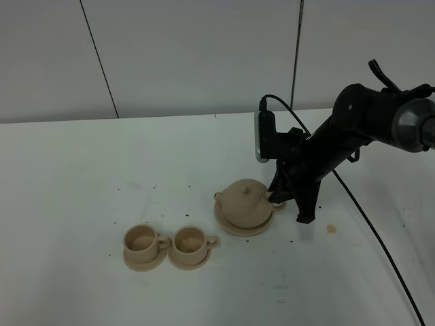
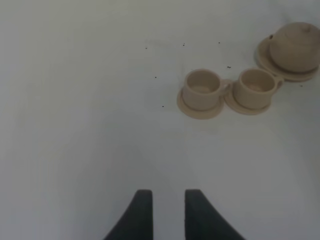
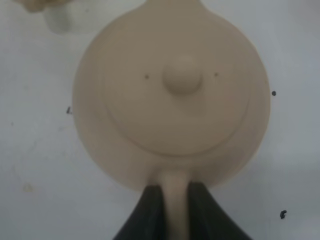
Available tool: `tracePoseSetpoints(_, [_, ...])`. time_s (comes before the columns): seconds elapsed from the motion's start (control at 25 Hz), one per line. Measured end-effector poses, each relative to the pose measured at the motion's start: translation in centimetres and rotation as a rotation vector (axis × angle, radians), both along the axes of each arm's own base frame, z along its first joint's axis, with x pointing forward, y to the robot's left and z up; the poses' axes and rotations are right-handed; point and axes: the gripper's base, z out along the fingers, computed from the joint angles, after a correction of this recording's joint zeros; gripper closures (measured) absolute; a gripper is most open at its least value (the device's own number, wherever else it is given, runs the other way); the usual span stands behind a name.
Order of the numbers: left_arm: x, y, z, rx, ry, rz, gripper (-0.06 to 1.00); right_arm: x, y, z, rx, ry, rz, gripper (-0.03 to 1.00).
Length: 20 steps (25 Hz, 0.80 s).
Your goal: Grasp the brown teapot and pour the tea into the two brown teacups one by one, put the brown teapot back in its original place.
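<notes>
The brown teapot [image 1: 245,197] sits on its wide saucer [image 1: 230,228], spout to the left and handle to the right. My right gripper [image 1: 277,198] is at the handle; in the right wrist view [image 3: 175,192] its two dark fingers press on either side of the handle below the teapot [image 3: 170,100]. The two brown teacups [image 1: 141,239] [image 1: 189,239] stand on small saucers to the left front. The left wrist view shows the cups [image 2: 202,87] [image 2: 255,86] and the teapot [image 2: 295,45] far off. My left gripper [image 2: 168,200] is empty, fingers a little apart.
A black cable [image 1: 380,238] trails from the right arm across the white table toward the front right. A small tan crumb [image 1: 331,229] lies right of the gripper. Dark specks dot the table around the cups. A grey wall stands behind.
</notes>
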Motion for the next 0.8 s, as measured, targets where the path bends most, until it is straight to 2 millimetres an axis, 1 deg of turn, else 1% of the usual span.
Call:
tracePoseSetpoints(0.4, [0.0, 0.0, 0.0, 0.0, 0.0, 0.0, 0.71, 0.01, 0.26, 0.15, 0.039, 0.013, -0.025, 0.87])
tracePoseSetpoints(0.8, [0.0, 0.0, 0.0, 0.0, 0.0, 0.0, 0.71, 0.16, 0.05, 0.46, 0.068, 0.02, -0.047, 0.87])
